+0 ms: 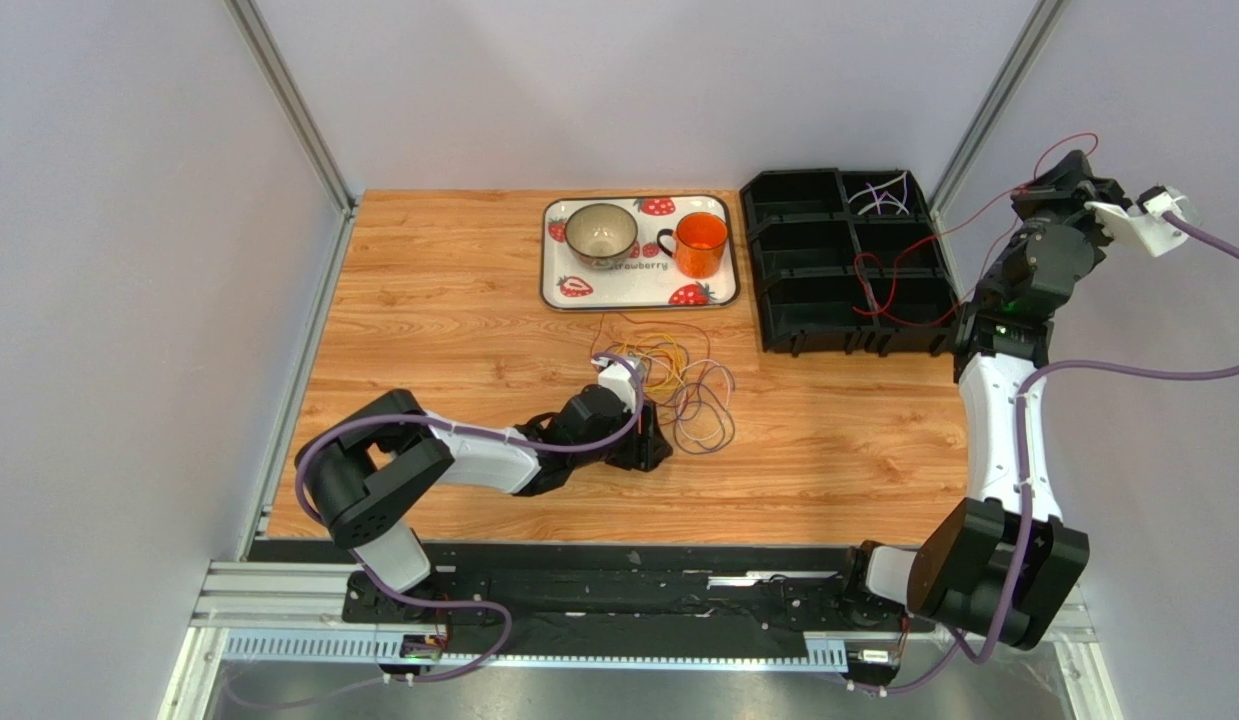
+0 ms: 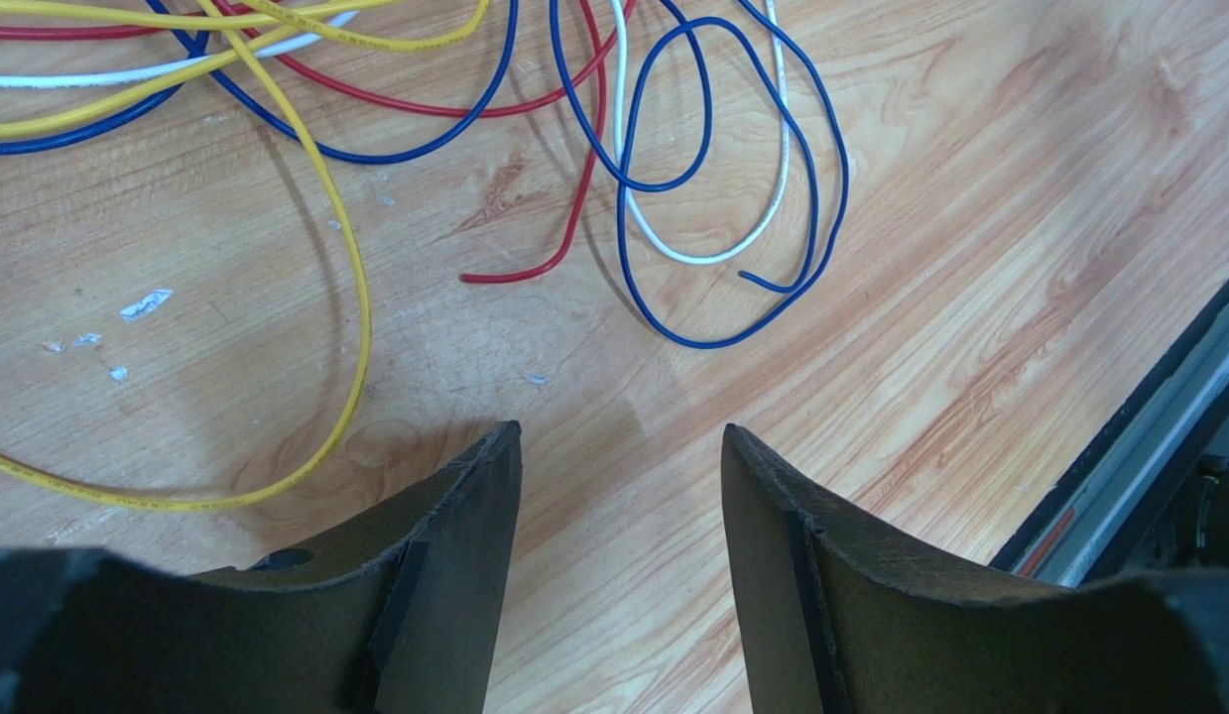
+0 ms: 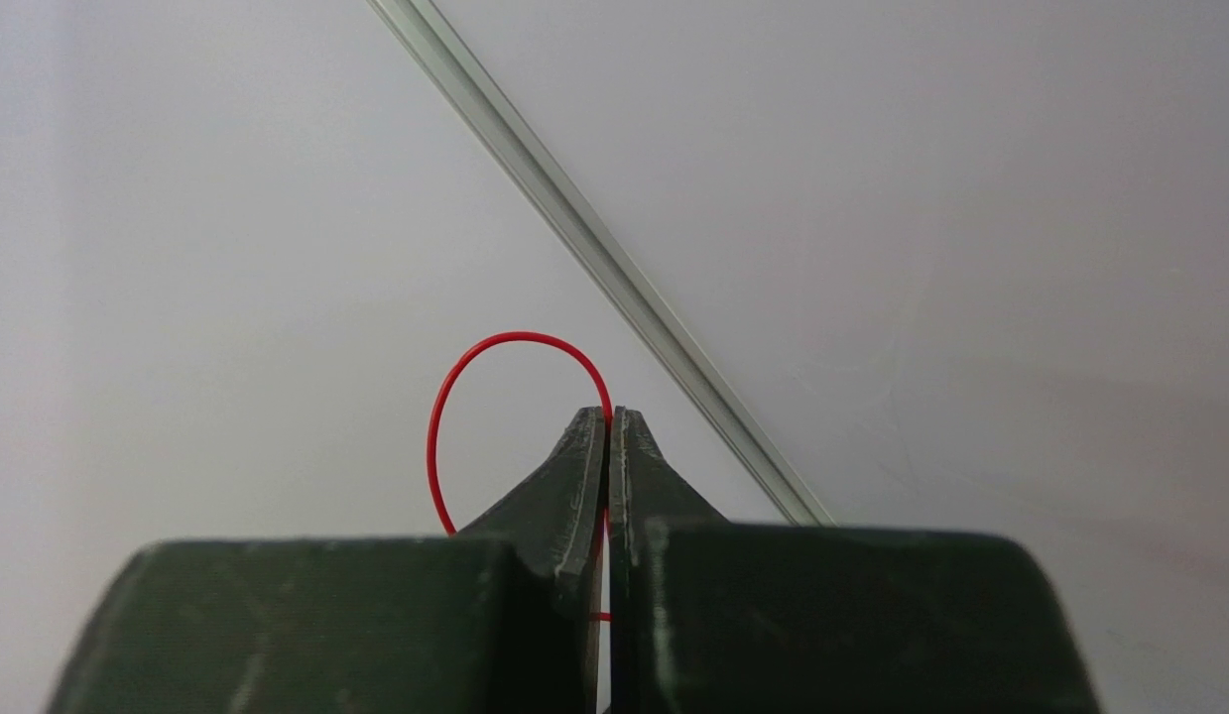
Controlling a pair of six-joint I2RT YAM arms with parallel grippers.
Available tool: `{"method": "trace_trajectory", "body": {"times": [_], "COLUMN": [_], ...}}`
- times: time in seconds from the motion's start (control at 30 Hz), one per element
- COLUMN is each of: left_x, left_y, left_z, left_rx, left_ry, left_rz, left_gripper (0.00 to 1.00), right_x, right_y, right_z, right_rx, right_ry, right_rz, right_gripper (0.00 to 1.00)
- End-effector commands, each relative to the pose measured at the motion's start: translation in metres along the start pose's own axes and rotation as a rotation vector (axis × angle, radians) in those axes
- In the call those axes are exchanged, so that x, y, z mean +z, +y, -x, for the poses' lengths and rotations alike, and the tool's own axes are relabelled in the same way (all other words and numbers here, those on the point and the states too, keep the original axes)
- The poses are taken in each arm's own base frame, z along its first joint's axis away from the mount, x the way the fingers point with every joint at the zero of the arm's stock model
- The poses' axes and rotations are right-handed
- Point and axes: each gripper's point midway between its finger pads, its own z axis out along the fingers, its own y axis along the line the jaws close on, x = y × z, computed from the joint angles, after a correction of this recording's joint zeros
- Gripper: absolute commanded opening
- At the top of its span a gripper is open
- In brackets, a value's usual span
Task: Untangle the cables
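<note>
The cables (image 1: 685, 383) lie in a loose tangle mid-table: yellow (image 2: 355, 298), blue (image 2: 725, 330), red (image 2: 578, 194) and white (image 2: 695, 256) strands. My left gripper (image 1: 648, 443) rests low at the near edge of the tangle. In the left wrist view it (image 2: 617, 432) is open over bare wood, with nothing between the fingers. My right gripper (image 1: 1055, 168) is raised high at the back right. It (image 3: 608, 417) is shut on a thin red cable (image 3: 464, 365) that loops above the fingertips. That red cable (image 1: 863, 270) trails down into the black tray.
A black compartment tray (image 1: 843, 323) stands at the back right, with pale wires (image 1: 881, 192) in one compartment. A strawberry-print tray (image 1: 556, 258) holds a bowl (image 1: 600, 230) and an orange cup (image 1: 702, 240). Grey walls enclose the table.
</note>
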Motion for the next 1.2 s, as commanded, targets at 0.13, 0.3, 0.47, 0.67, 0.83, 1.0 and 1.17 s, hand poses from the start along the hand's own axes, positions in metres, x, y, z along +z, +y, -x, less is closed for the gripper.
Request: {"method": "trace_trajectory", "body": {"times": [0.13,0.3,0.47,0.67,0.83,1.0,1.17], "left_x": [-0.004,-0.004,-0.003,-0.003,-0.004,-0.004,-0.005], "left_y": [-0.011,-0.012,-0.012,-0.013,-0.012,-0.013,-0.012], "left_z": [0.011,0.012,0.013,0.014,0.014,0.015,0.015], "left_rx": [0.012,0.016,0.021,0.024,0.027,0.027,0.027], "left_ry": [-0.038,-0.038,-0.038,-0.038,-0.038,-0.040,-0.042], "left_rz": [-0.035,-0.037,-0.035,-0.035,-0.033,-0.033,-0.032], "left_gripper": [0.60,0.60,0.60,0.60,0.60,0.60,0.60], "right_x": [0.008,0.011,0.011,0.007,-0.003,-0.011,-0.021], "right_y": [-0.026,-0.048,-0.070,-0.089,-0.109,-0.122,-0.139], "right_z": [-0.020,-0.037,-0.060,-0.085,-0.114,-0.132,-0.147], "right_rx": [-0.066,-0.074,-0.066,-0.023,0.007,0.021,0.040], "right_ry": [0.000,0.024,0.067,0.107,0.157,0.189,0.210], "right_rz": [-0.069,-0.119,-0.169,-0.211,-0.243,-0.263,-0.299], "right_gripper": [0.00,0.00,0.00,0.00,0.00,0.00,0.00]}}
